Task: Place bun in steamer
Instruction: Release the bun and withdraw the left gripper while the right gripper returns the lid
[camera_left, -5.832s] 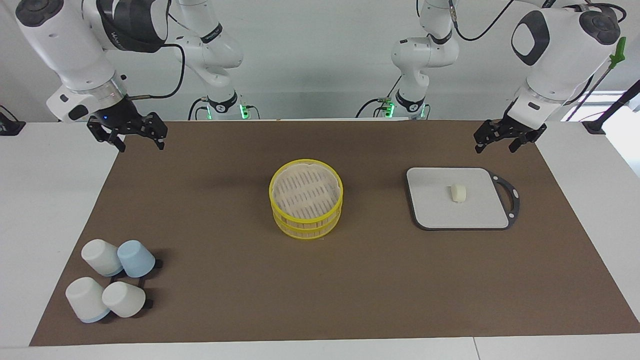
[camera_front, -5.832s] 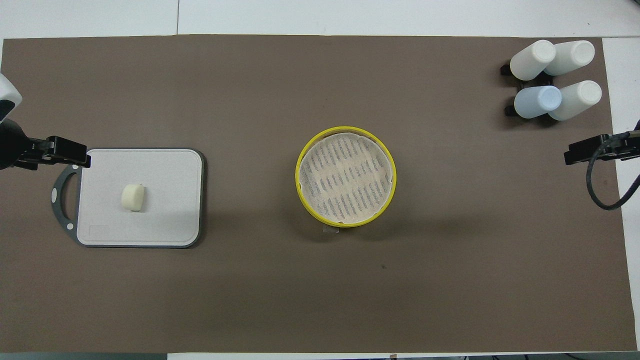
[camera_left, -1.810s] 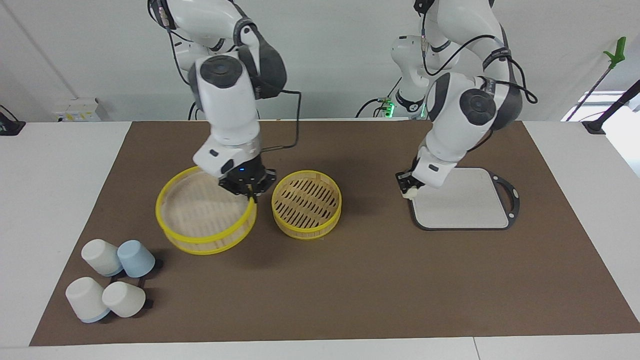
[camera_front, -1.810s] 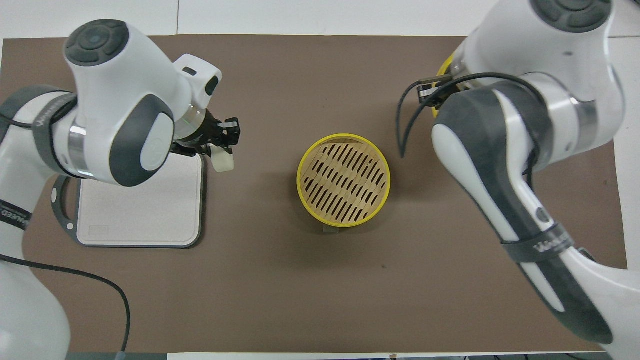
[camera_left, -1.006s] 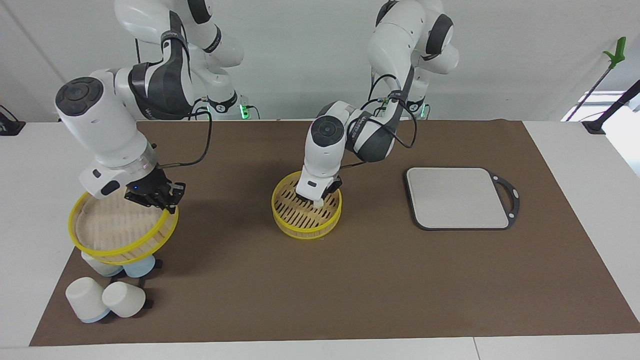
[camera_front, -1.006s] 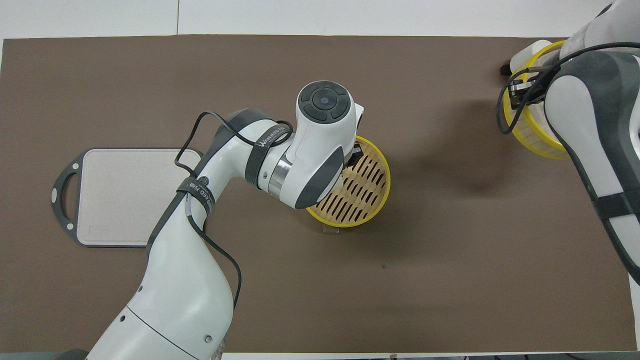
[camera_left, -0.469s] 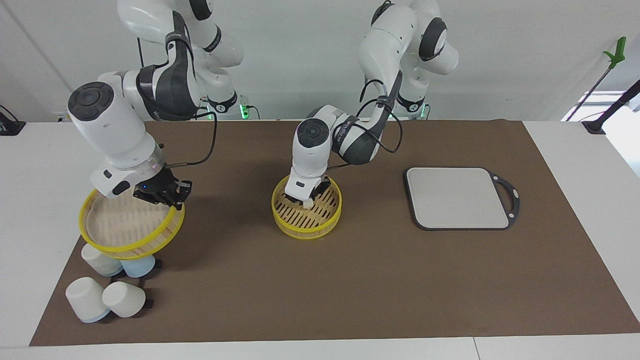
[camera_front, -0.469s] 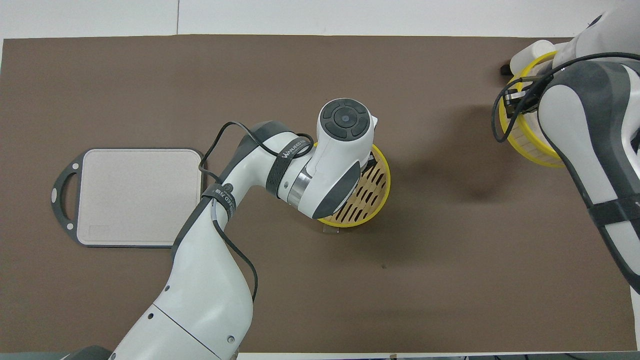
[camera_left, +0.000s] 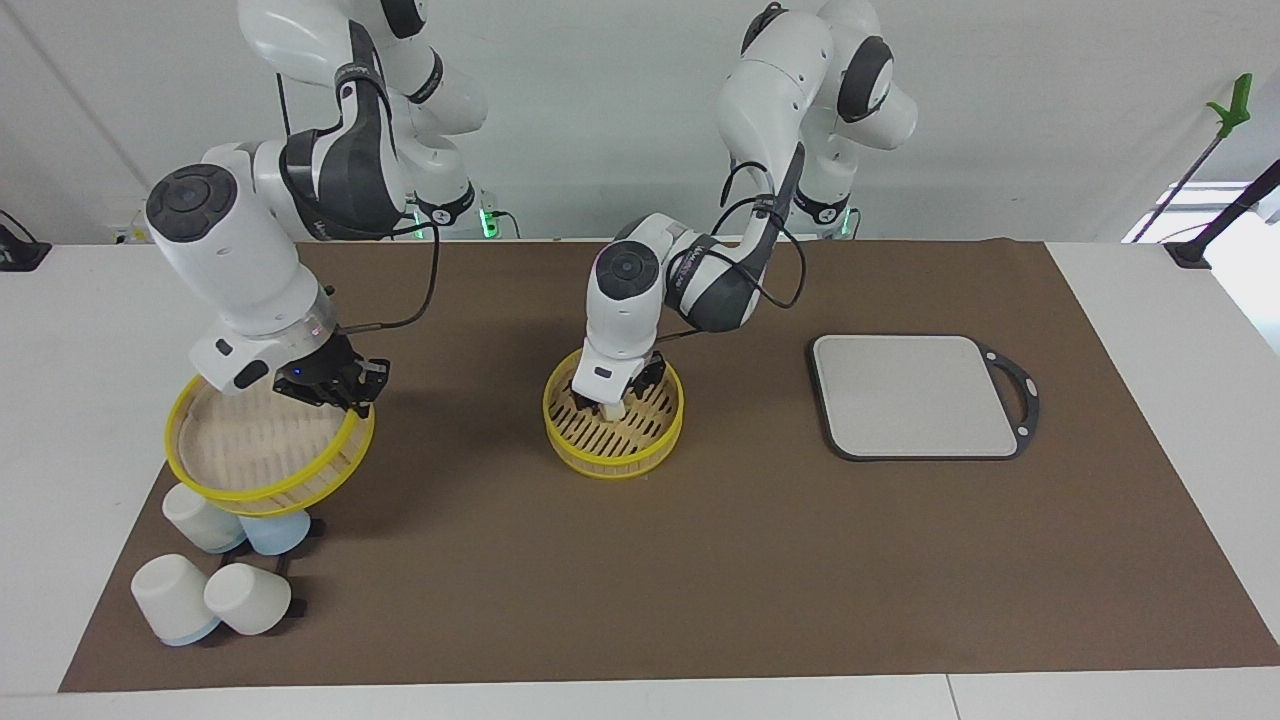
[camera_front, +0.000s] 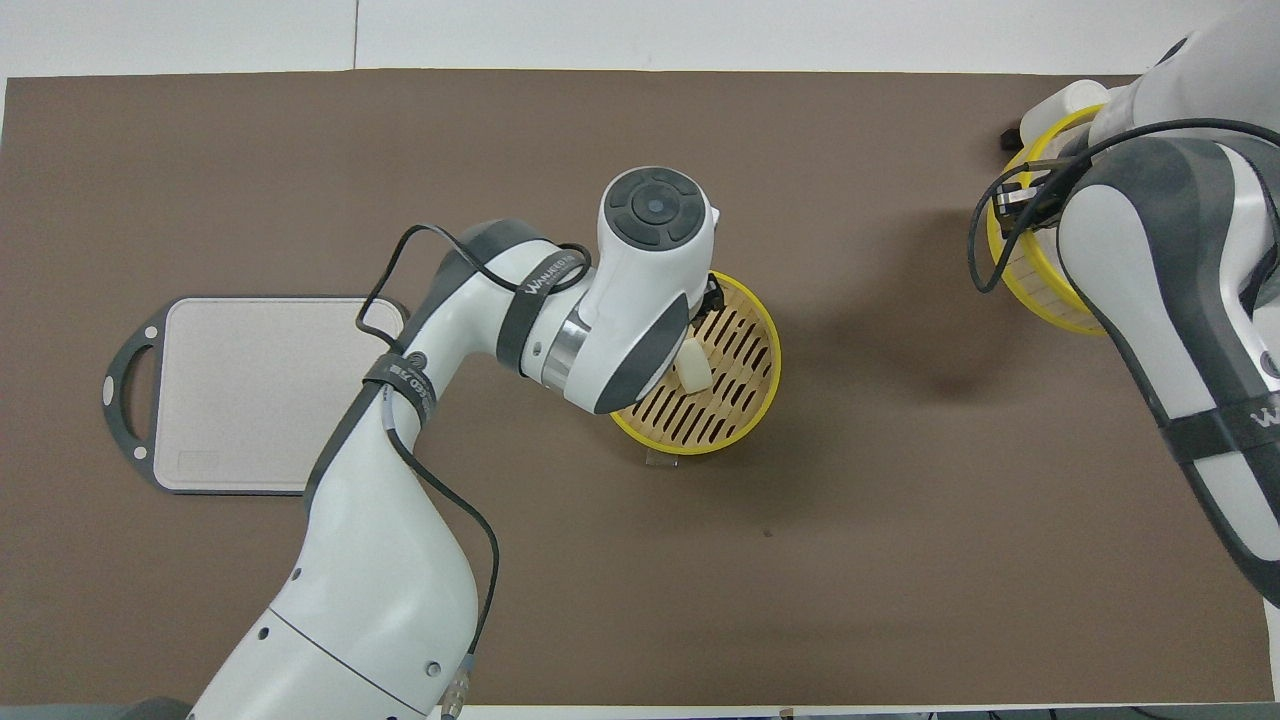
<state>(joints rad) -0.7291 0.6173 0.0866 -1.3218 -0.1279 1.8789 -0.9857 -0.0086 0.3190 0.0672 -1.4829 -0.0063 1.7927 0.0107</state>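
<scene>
The steamer's lower tier (camera_left: 612, 462) stands mid-mat, its yellow rim (camera_front: 768, 395) and slatted floor showing. The cream bun (camera_left: 612, 411) lies on those slats (camera_front: 693, 365). My left gripper (camera_left: 614, 392) is open above this tier, moving away from the bun. In the overhead view the left wrist hides the gripper itself. My right gripper (camera_left: 338, 386) is shut on the rim of the steamer's upper tier (camera_left: 262, 455), holding it in the air over the cups; that tier (camera_front: 1035, 275) is partly hidden by the right arm.
A grey board with a handle (camera_left: 915, 395) lies bare toward the left arm's end of the mat (camera_front: 270, 395). Several white and blue cups (camera_left: 215, 595) stand at the right arm's end, two partly under the raised tier.
The left gripper has opened and the bun now rests on the slats. The left wrist has shifted a little over the tier. The right arm has carried the upper tier slightly toward the middle.
</scene>
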